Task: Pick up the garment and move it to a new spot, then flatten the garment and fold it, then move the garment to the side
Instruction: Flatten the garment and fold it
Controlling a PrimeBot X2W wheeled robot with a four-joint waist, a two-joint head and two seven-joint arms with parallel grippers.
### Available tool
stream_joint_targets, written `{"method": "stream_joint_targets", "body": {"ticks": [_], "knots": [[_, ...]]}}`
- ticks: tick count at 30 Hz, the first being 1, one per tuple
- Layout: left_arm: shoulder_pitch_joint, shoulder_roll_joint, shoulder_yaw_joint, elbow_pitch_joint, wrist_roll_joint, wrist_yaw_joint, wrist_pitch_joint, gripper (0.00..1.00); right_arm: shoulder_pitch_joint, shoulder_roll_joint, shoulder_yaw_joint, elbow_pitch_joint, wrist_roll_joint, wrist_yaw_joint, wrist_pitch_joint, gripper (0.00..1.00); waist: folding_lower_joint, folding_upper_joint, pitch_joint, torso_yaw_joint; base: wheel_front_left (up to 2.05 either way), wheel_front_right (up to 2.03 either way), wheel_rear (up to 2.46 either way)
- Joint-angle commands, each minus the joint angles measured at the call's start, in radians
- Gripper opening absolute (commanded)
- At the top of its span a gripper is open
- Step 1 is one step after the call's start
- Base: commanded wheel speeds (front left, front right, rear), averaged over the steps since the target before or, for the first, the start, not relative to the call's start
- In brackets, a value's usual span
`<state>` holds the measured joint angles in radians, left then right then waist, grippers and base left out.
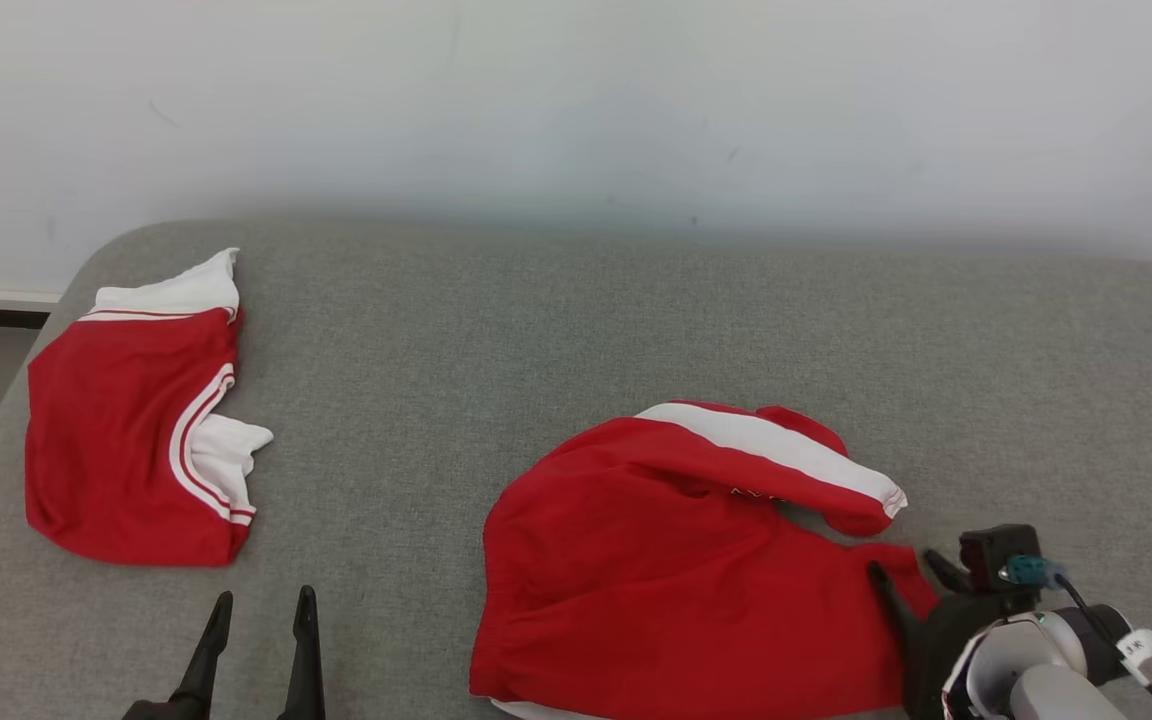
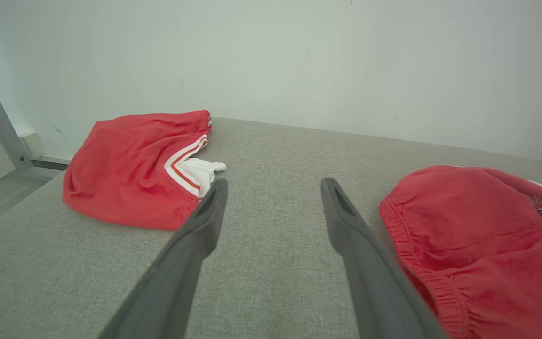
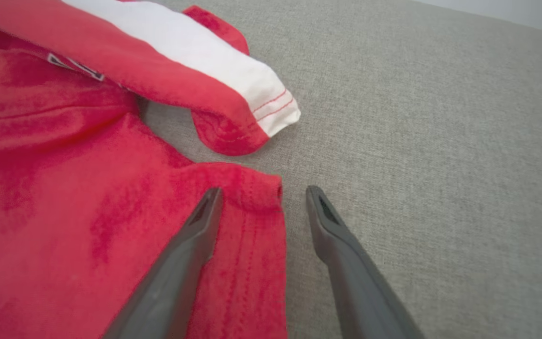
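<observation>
Red shorts (image 1: pixel 676 560): soft, light, floppy.
My R tool (image 3: pixel 264 193) spread astride hem corner, 3 o'clock; I'd pinch there. L tool (image 2: pixel 273 186) spread, idle.

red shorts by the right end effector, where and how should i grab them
Grip the hemmed leg corner at the right edge of the red shorts, coming from the right. It lies flat as a free, thin edge on the grey surface, and the open right end effector straddles it.
</observation>
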<state>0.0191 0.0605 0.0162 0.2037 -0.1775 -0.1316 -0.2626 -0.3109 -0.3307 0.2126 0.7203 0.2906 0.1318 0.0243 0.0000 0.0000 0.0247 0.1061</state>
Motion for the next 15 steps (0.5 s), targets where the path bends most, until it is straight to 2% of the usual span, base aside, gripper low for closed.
{"method": "stream_joint_targets", "body": {"ticks": [1,5,10,15], "knots": [[-0.009,-0.005,0.003,-0.003,-0.004,0.002,-0.003,1.0,-0.018,0.005,0.021,0.013,0.013,-0.002,0.012,0.0,0.0,0.0,0.006,-0.003,0.0,0.0,0.0],[-0.016,-0.006,0.003,-0.001,-0.004,0.002,-0.003,1.0,-0.068,-0.004,0.043,0.019,0.026,-0.002,-0.041,0.0,0.0,0.0,0.012,-0.007,0.0,0.0,0.0],[-0.02,-0.007,0.004,-0.003,-0.002,0.002,-0.003,1.0,-0.116,-0.02,0.011,0.01,0.038,-0.002,-0.143,0.0,0.0,0.0,0.016,-0.011,0.0,0.0,0.0],[-0.026,-0.008,0.004,-0.004,-0.003,0.002,-0.003,1.0,-0.159,-0.017,0.012,0.039,0.044,-0.002,-0.125,0.0,0.0,0.0,0.029,-0.013,0.0,0.0,0.0]]}}
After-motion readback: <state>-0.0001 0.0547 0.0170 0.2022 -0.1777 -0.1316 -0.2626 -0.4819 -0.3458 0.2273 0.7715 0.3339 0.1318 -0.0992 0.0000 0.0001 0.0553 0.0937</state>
